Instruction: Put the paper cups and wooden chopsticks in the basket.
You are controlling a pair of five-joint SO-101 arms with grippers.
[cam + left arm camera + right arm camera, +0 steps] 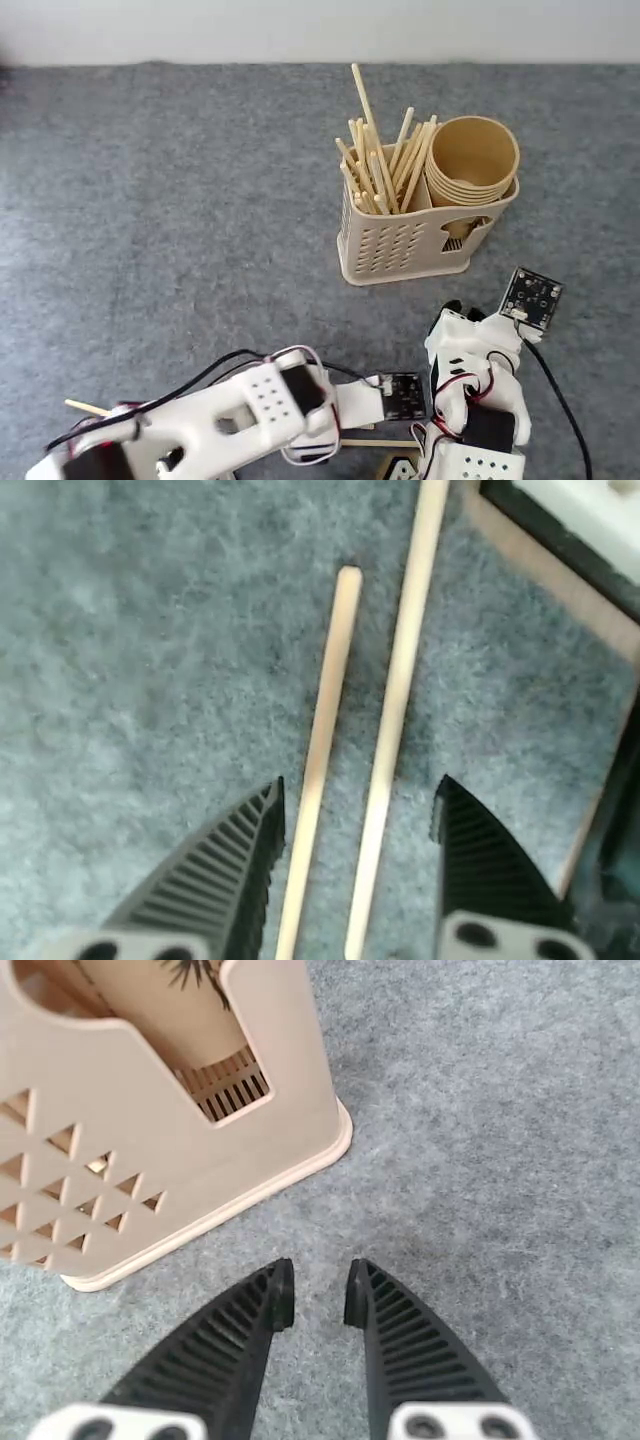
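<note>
The basket (390, 245) stands on the grey bench (160, 200) toward its far edge, right of the middle. A stack of paper cups (472, 160) sits in its right compartment. A bundle of chopsticks (380, 170) stands leaning in the left compartment.

Close to the near edge, the left hand (360, 788) is spread wide, low over the bench. 2 loose chopsticks lie side by side between its fingers: a tip-showing chopstick (330, 680) and its neighbour (400, 680).

1 more stray chopstick (85, 407) pokes out from under the left arm toward the near-left corner.

The right hand (319, 1295) holds nothing. Its fingers are almost together with a narrow gap, just off the basket's near side by a bottom corner.
</note>
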